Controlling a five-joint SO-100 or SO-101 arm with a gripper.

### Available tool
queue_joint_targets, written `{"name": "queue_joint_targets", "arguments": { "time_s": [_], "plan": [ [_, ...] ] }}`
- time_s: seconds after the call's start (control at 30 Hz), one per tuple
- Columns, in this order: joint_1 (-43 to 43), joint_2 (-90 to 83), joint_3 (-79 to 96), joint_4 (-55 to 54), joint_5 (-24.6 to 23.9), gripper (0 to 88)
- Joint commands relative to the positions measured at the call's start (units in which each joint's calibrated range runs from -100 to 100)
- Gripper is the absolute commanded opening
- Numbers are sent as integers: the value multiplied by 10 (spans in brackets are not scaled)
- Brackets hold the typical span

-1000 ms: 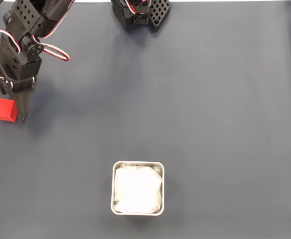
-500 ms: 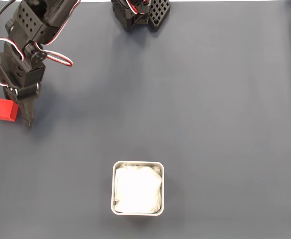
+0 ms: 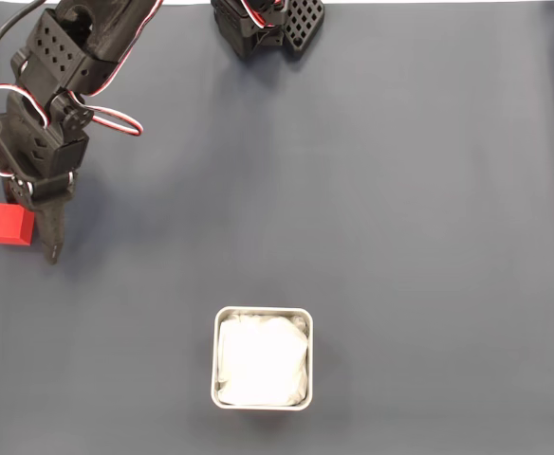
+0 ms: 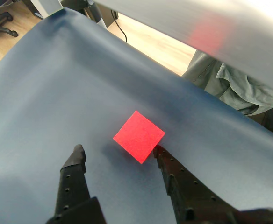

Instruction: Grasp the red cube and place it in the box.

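A black robot arm (image 3: 54, 90) leans over the left edge of a table (image 3: 400, 237) covered in dark blue cloth, its claw (image 4: 120, 153) spread wide and holding nothing. In the fixed view from above, the red cube (image 3: 9, 225) sits on the cloth near the left border, just beside the one dark finger (image 3: 51, 232) that points down the frame; red and white wires (image 3: 106, 118) loop out from the arm above it. The wrist view shows the red cube (image 4: 139, 136) lying flat on the cloth ahead of the two black fingers, turned so a corner faces the camera; its lower right corner is at the tip of the right-hand finger (image 4: 176, 179), though whether the two touch cannot be told, while the left-hand finger (image 4: 73, 175) stands apart from it with bare cloth between. The box (image 3: 262, 357), a square container with rounded corners, a pale metal rim and white lining, rests well apart from the cube in the lower middle of the fixed view, holding only its lining. Part of a second black arm shows at the top edge of the table. Beyond the cloth, the wrist view takes in a wooden floor (image 4: 150, 44) and a grey-green garment (image 4: 232, 88).
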Motion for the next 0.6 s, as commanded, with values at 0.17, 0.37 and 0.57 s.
{"name": "queue_joint_targets", "arguments": {
  "time_s": [0.17,0.37,0.57],
  "plan": [
    [-7,-2,-23,-46,-1,350],
    [-8,9,-29,-51,0,350],
    [-8,23,-41,-53,1,350]
  ]
}}
